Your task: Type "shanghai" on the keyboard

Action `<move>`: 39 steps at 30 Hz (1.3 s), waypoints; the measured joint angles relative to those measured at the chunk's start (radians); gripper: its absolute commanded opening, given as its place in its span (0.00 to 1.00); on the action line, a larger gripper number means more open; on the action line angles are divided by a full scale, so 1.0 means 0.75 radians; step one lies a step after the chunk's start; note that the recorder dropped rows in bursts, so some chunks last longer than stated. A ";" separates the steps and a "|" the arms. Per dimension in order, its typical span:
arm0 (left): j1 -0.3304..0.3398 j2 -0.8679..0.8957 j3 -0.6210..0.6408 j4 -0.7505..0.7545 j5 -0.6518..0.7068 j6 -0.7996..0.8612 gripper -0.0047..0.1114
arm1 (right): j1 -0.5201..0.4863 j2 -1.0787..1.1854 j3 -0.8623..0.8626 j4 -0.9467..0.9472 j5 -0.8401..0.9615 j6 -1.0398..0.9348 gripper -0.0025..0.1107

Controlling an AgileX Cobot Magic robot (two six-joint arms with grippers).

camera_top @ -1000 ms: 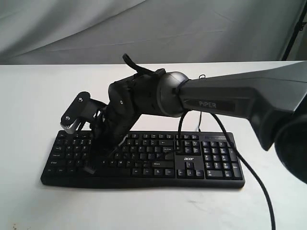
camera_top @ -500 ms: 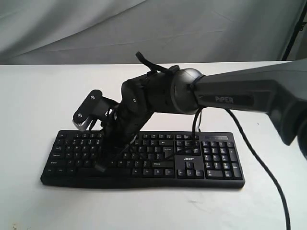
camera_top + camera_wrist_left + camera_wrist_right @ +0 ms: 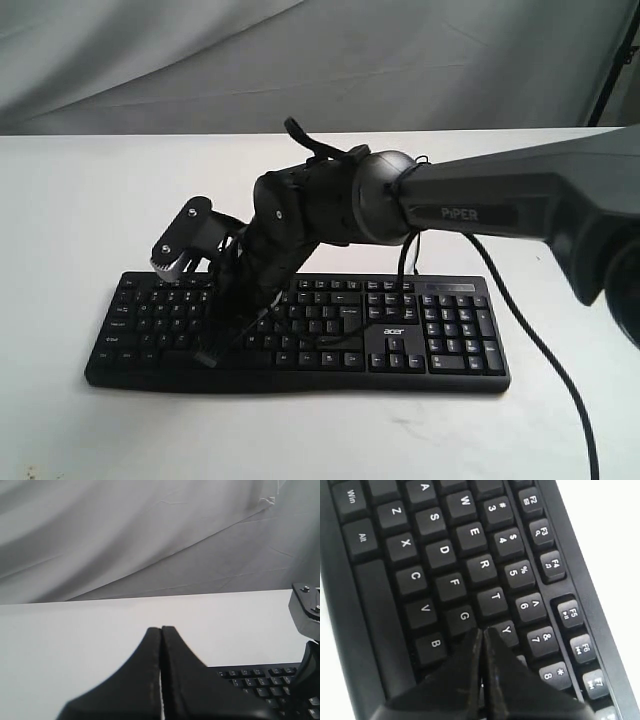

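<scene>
fingertips pinched shut on my right hand (image 3: 481,632), nothing held, two tips pressed into one blunt point aimed down at the keyboard (image 3: 300,335). the keyboard lies flat on the white table (image 3: 80,200), number pad to the right, and my right arm reaches across over its left half. my left hand (image 3: 161,630) is closed and empty too, hanging off by the keyboard's left end.

in the right wrist view the tip sits among g (image 3: 464,616), y (image 3: 507,629) and b (image 3: 436,643), hiding the key beneath. i'd guess that's h, but i can't read it, nor tell if i'm touching.

risk now: come down off-centre and the tip clips g or y along with the target, so a stray letter lands. press at this slant and the keyboard could skid on the smooth table. the black cable (image 3: 520,340) drooping from my arm over the number pad could snag too.

readable: white "acer" (image 3: 393,332) under the navigation keys, "piper" (image 3: 460,213) on my forearm casing, and the legends win, alt, and f2 through f7.
</scene>
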 measured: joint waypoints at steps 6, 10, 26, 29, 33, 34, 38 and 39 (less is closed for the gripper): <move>0.000 0.000 0.000 0.000 0.000 0.000 0.04 | 0.000 0.011 0.002 0.024 0.000 -0.013 0.02; 0.000 0.000 0.000 0.000 0.000 0.000 0.04 | 0.000 0.011 0.002 0.028 -0.003 -0.019 0.02; 0.000 0.000 0.000 0.000 0.000 0.000 0.04 | 0.000 0.025 0.002 0.036 -0.021 -0.032 0.02; 0.000 0.000 0.000 0.000 0.000 0.000 0.04 | 0.000 0.025 0.002 0.038 -0.024 -0.032 0.02; 0.000 0.000 0.000 0.000 0.000 0.000 0.04 | 0.000 0.020 0.002 0.038 -0.024 -0.034 0.02; 0.000 0.000 0.000 0.000 0.000 0.000 0.04 | 0.000 0.015 0.002 0.038 -0.024 -0.037 0.02; 0.000 0.000 0.000 0.000 0.000 0.000 0.04 | 0.000 0.009 -0.033 0.030 -0.007 -0.040 0.02; 0.000 0.000 0.000 0.000 0.000 0.000 0.04 | 0.000 0.009 -0.047 0.027 0.001 -0.040 0.02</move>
